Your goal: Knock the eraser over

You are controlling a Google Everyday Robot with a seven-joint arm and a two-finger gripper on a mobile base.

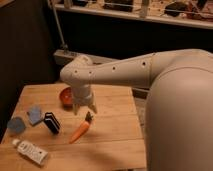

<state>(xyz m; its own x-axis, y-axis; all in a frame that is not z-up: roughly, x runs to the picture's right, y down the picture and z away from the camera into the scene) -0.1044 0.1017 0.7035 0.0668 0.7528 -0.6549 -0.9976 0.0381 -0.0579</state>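
The eraser (51, 122) is a small black block with thin white stripes on its edge, standing on the left part of the wooden table (110, 140). An orange carrot (81, 130) lies just right of it. My gripper (83, 108) hangs from the white arm above the table, right of and behind the eraser, over the carrot's green tip. It is apart from the eraser.
An orange bowl (65, 96) sits behind the gripper. Two light-blue pads (35, 114) (16, 125) lie at the left edge. A white printed tube (31, 151) lies at the front left. My large white arm body (180, 115) fills the right side.
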